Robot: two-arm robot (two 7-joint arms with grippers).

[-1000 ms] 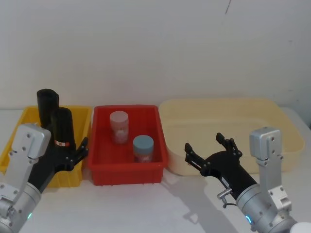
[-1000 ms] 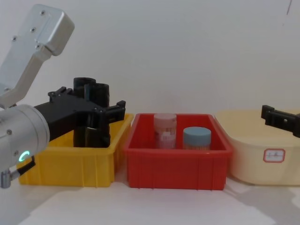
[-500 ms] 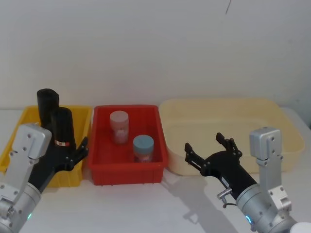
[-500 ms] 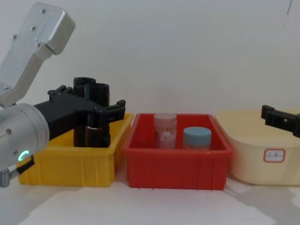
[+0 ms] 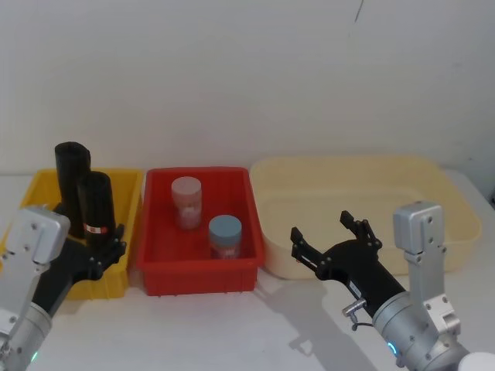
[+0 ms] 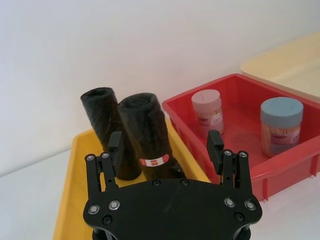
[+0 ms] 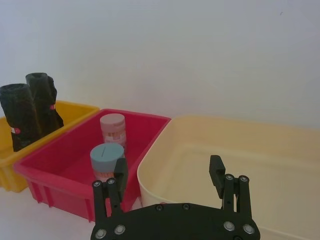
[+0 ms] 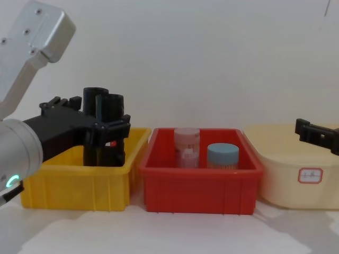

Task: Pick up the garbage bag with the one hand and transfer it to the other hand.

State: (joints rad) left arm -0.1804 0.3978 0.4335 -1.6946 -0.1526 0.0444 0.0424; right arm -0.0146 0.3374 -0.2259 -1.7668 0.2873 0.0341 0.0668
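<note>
head / red bin: my landmark, the red bin (image 5: 196,274), stands on the white surface (image 5: 255,328) with a pink-lidded jar (image 5: 186,202) and a blue-lidded jar (image 5: 226,236) inside.
head / garbage bag: the garbage bag (image 5: 96,207) stands upright in the yellow bin (image 5: 130,197) just left of the red bin, with its red-and-white label facing me. a plain black roll (image 5: 69,182) stands right beside it, farther from the red bin.
head / left end effector: the left end effector (image 5: 108,253) hangs at the yellow bin's near side, left of the red bin. its fingers are spread and released, gripping nothing.
head / right end effector: the right end effector (image 5: 321,226) hovers right of the red bin, in front of the cream tub (image 5: 371,197). it is spread wide and empty.
chest / garbage bag: left of the red bin, it rises above the yellow bin's rim, partly behind the left fingers.
chest / left end effector: it sits level with the roll's upper half. i can't tell from here how far the fingers reach past the roll.
chest / right end effector: one black finger pokes in far right of the red bin, above the cream tub.
left wrist / garbage bag: it shows between the two parted fingers, with neither finger touching it. the red bin sits next to the yellow one.
right wrist / right end effector: its fingers are wide apart by the cream tub's rim. the tub adjoins the red bin, and the garbage bag stands beyond the red bin.
</note>
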